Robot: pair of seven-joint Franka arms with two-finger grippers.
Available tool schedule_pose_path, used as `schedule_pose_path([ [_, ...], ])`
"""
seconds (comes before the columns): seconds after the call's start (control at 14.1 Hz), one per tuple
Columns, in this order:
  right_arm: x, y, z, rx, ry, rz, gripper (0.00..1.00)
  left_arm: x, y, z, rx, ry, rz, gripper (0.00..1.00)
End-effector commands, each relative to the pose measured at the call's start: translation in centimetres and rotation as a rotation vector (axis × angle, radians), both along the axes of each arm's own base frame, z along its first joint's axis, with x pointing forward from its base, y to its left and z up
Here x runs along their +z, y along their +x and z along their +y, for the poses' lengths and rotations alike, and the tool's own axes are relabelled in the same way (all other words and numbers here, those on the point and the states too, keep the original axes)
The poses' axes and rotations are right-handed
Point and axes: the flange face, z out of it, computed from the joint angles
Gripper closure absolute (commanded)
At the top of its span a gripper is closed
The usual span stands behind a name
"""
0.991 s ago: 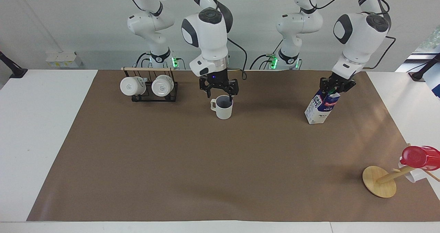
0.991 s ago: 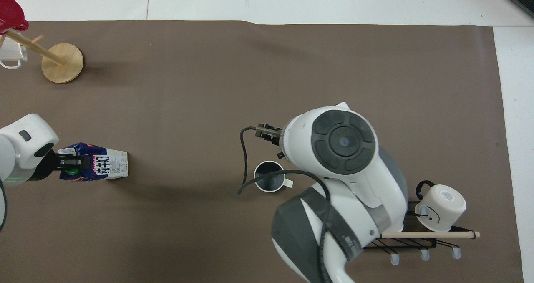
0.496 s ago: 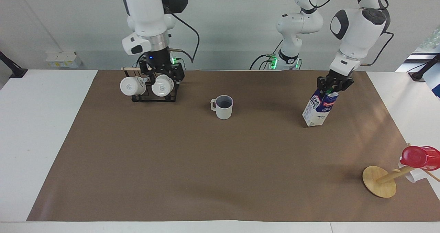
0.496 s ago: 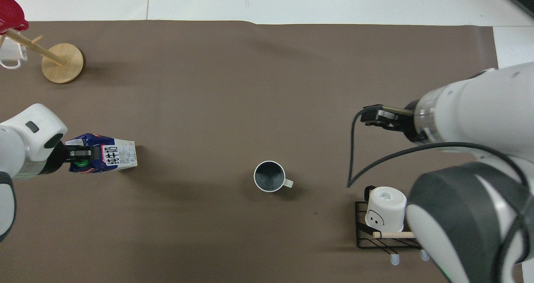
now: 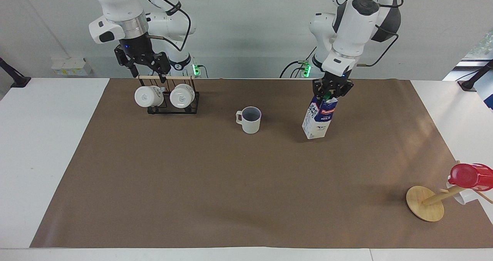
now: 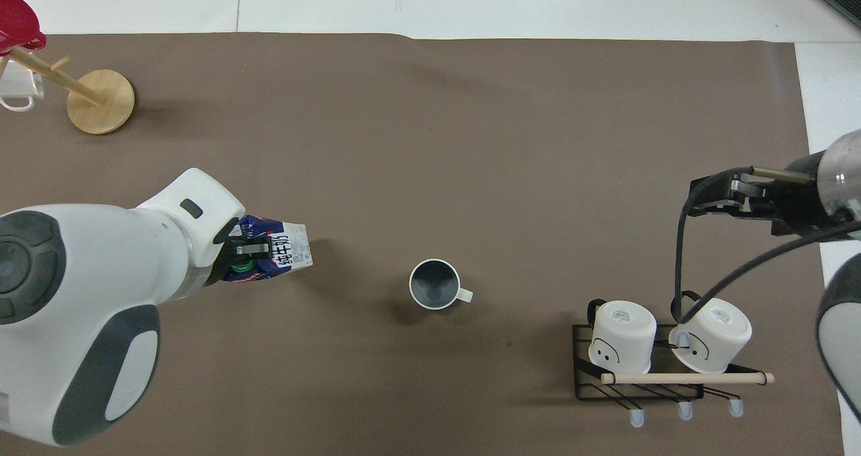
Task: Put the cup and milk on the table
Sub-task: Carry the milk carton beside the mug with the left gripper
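One of the two is done: the cream-white handled cup (image 5: 249, 119) stands free mid-mat on the white table (image 5: 46, 145), while the left gripper (image 5: 331, 90) pinches the tilted blue-and-white gable-top milk carton (image 5: 318, 116) beside it, and the right gripper (image 5: 143, 62) waits spread over the black mug rack (image 5: 169, 95).

"MILK" is being shown in white caps on the milk carton (image 5: 319, 116), under a red band w/ lettering too small to be read — from overhead, black Chinese characters "纯牛奶" are being displayed on its white side (image 6: 282, 257). Mug-base labels are unreadable.
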Motion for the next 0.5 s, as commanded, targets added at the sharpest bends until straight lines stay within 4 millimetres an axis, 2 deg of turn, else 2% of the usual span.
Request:
schedule_pose_path([
  [0.0,1.4,0.4,-0.6,0.064,0.002,0.026,0.00,1.2,-0.4,-3.8,0.017,-0.004,0.014,0.52],
  [0.21,2.2,1.2,-0.8,0.098,0.005,0.052,0.00,1.4,-2.4,-7.5,-0.003,-0.015,0.015,0.53],
  [0.42,2.3,1.0,-1.0,0.145,0.009,0.044,0.00,1.2,-3.9,-9.7,0.004,-0.042,0.038,0.54],
])
